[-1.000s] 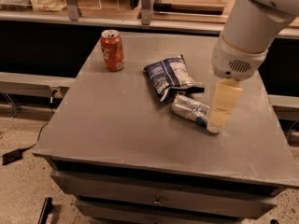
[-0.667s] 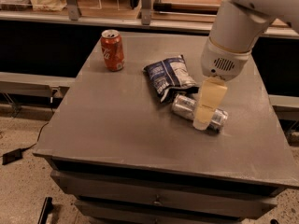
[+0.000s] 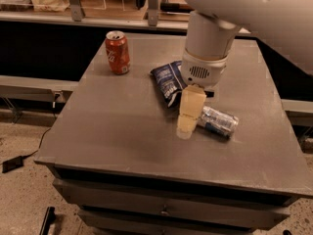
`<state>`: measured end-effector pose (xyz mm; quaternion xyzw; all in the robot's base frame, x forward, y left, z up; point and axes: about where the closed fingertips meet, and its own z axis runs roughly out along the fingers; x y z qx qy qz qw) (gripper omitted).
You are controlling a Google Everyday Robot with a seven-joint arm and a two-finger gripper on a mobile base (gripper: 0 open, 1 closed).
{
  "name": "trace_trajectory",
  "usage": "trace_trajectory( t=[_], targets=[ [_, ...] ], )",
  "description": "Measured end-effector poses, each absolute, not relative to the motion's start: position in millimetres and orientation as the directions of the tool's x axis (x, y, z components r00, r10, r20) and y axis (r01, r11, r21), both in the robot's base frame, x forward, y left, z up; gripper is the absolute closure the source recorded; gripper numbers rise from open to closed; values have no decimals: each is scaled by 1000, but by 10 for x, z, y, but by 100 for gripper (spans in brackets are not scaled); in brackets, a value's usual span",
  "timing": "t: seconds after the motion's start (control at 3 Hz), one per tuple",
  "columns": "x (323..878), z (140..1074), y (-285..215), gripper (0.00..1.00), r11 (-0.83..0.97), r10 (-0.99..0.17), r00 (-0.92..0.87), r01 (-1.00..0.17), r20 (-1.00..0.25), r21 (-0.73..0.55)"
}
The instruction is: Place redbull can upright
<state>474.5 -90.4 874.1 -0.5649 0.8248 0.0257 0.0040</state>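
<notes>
Lying sideways at centre right of frame: slim silver-and-blue metal redbull can [image 3: 220, 122], cream two-finger gripper [image 3: 187, 124] low at its frame-left end, open or shut impossible to tell; best to straddle mid-body squarely, clamp, tilt upright clear of dark blue snack bag [image 3: 168, 82].

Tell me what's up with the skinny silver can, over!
Gripper low at one end of the slim silver-and-blue metal can. Can lying on its side, not yet upright. Dark blue-and-white snack bag just behind it.
</notes>
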Motion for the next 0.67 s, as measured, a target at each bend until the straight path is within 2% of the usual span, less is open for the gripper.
trace_trajectory(
  t=[0.33, 0.67],
  targets=[
    [4733, 8704, -803, 23, 383, -924, -383, -924, 13, 11],
    [4729, 8673, -792, 24, 398, -917, -398, -917, 28, 7]
  ],
)
